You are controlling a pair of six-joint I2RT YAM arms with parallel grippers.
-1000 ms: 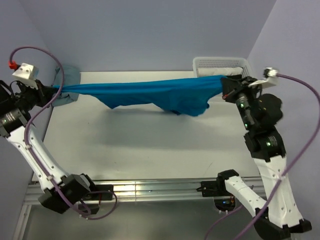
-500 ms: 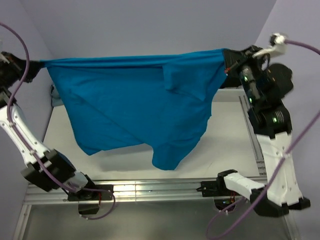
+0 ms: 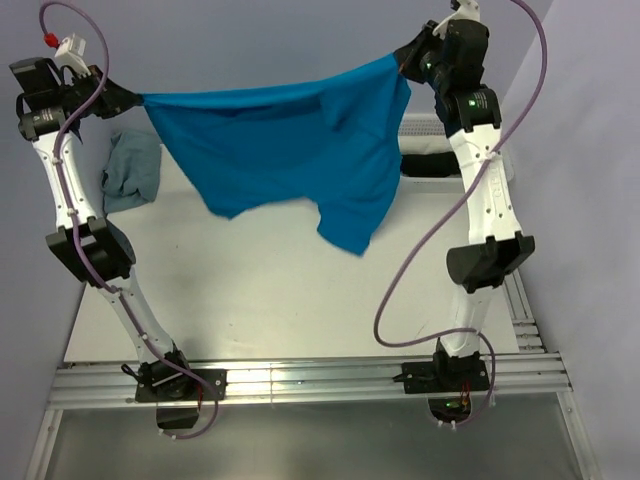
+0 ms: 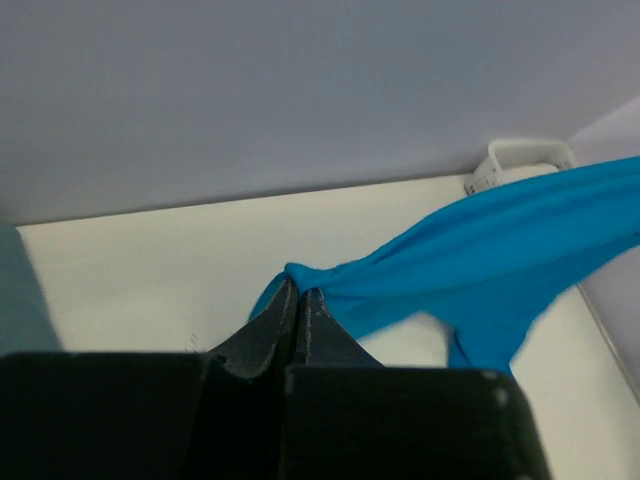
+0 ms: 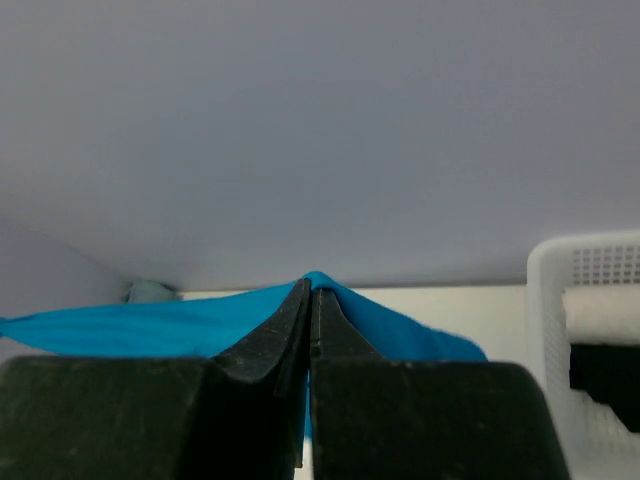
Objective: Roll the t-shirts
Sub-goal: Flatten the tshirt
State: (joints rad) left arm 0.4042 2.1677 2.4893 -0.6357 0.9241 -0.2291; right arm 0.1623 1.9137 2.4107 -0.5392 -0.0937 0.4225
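My left gripper (image 3: 135,98) sits high in the upper left of the overhead view, jaws pinched tight on one corner of the blue t-shirt (image 3: 290,150). In the left wrist view the cloth bunches right at my fingertips and streams off toward the right edge of the frame. My right gripper (image 3: 405,62) is in the upper right, near the top edge, clamped just as tight on the opposite corner; its wrist view shows blue fabric peeking out on either side of the closed fingers. Between the two the t-shirt hangs spread out over the table (image 3: 280,290), its top edge climbing from left to right, its body drooping toward the middle of the frame and its lowest tip dangling right of centre. Partly hidden behind the shirt's right side, the white mesh basket (image 3: 425,125) stands at the table's far right with something white and something dark inside. A crumpled grey-blue cloth (image 3: 130,170) lies on the table at the left, below my left gripper
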